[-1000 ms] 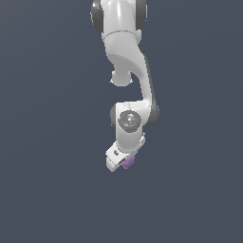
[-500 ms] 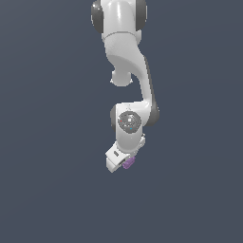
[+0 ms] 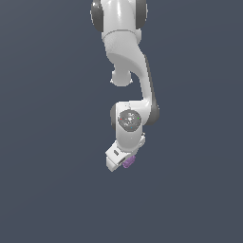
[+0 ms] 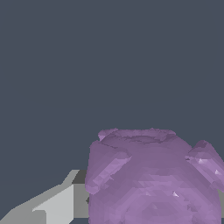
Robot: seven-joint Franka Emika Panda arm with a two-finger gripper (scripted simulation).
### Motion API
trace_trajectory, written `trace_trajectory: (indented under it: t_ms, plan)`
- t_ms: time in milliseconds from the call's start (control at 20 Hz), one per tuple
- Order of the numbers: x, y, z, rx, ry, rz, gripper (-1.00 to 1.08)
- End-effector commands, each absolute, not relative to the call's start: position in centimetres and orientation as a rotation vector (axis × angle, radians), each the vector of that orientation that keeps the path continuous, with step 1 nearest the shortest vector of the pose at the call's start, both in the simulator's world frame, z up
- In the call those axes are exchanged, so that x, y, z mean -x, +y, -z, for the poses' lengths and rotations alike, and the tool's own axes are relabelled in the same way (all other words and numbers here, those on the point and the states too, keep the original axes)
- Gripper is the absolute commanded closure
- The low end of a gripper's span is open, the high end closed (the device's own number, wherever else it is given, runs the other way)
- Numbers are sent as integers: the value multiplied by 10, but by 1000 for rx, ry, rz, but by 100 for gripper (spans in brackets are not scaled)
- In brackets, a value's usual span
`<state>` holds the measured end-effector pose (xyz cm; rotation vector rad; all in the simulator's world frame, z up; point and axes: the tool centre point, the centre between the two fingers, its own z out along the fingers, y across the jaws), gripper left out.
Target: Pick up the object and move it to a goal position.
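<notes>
The white hand (image 3: 119, 160) is clamped on the small light-purple lumpy object (image 3: 128, 162), held at its tip. It looks light and rigid; its bumpy flanks seem the surest hold.

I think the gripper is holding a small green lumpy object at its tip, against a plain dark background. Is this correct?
Not quite: the object is light purple, not green. The wrist view shows its bumpy purple surface close up, and the exterior view shows it as a small purple lump at the tip of the white gripper. The rest holds: it sits at the gripper's tip against a plain dark background.
</notes>
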<state>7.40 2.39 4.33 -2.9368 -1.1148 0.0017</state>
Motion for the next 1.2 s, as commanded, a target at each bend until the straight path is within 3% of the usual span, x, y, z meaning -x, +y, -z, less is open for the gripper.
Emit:
trace_trajectory:
  t_ms: [0, 500, 1150]
  plan:
    - [-72, 24, -49, 2937, -1115, 0, 108]
    - [-48, 25, -99, 2938, -1115, -1, 108]
    - [6, 28, -212, 2939, -1116, -2, 108]
